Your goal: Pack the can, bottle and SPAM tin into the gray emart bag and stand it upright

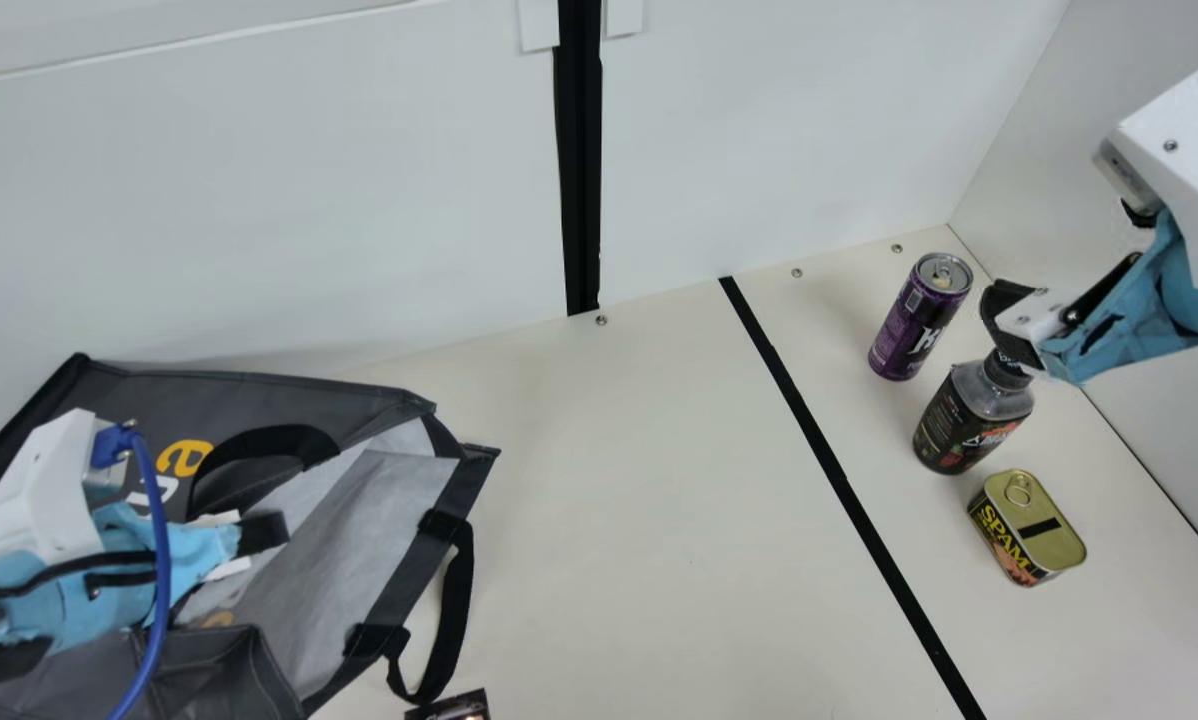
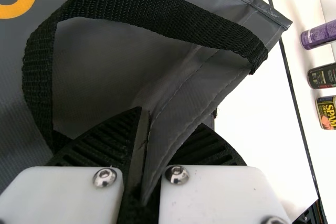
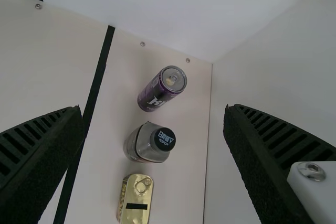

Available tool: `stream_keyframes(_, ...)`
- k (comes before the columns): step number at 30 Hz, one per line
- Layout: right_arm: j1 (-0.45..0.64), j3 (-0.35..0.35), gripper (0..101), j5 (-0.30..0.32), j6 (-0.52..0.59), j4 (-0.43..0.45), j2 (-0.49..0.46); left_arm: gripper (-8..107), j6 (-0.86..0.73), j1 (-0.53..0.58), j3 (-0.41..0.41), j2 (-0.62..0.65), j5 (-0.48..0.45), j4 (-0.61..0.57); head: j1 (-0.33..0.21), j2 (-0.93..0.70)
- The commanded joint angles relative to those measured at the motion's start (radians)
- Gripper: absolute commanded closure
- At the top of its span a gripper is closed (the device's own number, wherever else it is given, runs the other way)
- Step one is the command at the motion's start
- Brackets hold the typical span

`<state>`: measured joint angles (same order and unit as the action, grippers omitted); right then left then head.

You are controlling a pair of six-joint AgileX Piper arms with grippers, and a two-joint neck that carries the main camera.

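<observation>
three items for packing, one can, one bottle and one spam tin, stand apart in a single row on the right side of the worktop. the purple can is at the back, the bottle with its one black cap is in the middle, and the tin is nearest the front, its gold lid facing up with one ring pull and one short black strip on it. all three are outside the bag.

the one gray bag lies slumped and open at the left, pale lining showing. it has two black handles: one on the panel with the yellow and white lettering, the other hanging out over the worktop.

of the two grippers, the left gripper is at the bag, and its wrist view shows its two ribbed fingers pinching one fold of the gray fabric beside a handle. the right gripper is over the bottle, its two fingers spread wide and holding nothing.

one long black line runs along the worktop between the bag and the three items, and three screws sit along the back edge.
</observation>
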<state>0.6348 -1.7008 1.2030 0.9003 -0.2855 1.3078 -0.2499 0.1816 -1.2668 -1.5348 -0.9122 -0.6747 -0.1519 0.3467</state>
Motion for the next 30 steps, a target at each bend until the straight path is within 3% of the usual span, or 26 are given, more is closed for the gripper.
stream_keyframes(1,-0.003,-0.008,6,0.002,-0.020,0.022,0.009,107,0.000,0.000,0.000,0.000,0.000,0.000,-0.023,0.002)
stream_keyframes(14,-0.045,-0.087,6,0.017,-0.133,0.117,0.115,107,0.000,0.000,0.000,0.000,0.000,0.000,-0.023,0.002)
stream_keyframes(30,-0.083,-0.156,6,0.017,-0.212,0.154,0.253,107,0.000,0.000,0.000,0.000,0.000,0.000,-0.023,0.002)
